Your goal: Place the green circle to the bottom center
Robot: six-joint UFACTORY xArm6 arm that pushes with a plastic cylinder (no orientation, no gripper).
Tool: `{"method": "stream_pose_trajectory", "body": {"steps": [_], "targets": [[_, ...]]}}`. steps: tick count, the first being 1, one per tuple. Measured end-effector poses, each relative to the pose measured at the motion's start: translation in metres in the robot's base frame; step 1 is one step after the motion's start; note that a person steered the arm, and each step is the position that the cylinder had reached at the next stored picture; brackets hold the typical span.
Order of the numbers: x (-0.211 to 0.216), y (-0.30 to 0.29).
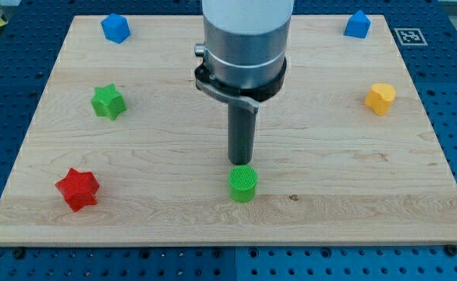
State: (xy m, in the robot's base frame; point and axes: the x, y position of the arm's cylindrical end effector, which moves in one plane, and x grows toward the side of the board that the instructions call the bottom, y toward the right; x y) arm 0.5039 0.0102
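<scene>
Standing upright, green circle (243, 184) touches my tip (239, 163).

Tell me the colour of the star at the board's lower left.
Red star, clear in the camera view.

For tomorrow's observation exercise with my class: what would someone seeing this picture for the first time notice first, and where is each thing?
The big grey arm comes down from the view's top centre, its dark rod ending at my tip, just above the green circle near the bottom centre of the wooden board. Next, the bright red star at the bottom left and the yellow block at the right catch the eye.
</scene>
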Motion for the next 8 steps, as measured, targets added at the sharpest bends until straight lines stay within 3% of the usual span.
{"method": "stream_pose_trajectory", "body": {"steps": [2, 6, 7, 8], "targets": [[-0.028, -0.002], [-0.043, -0.002], [-0.061, -0.008], [-0.114, -0.027]]}}
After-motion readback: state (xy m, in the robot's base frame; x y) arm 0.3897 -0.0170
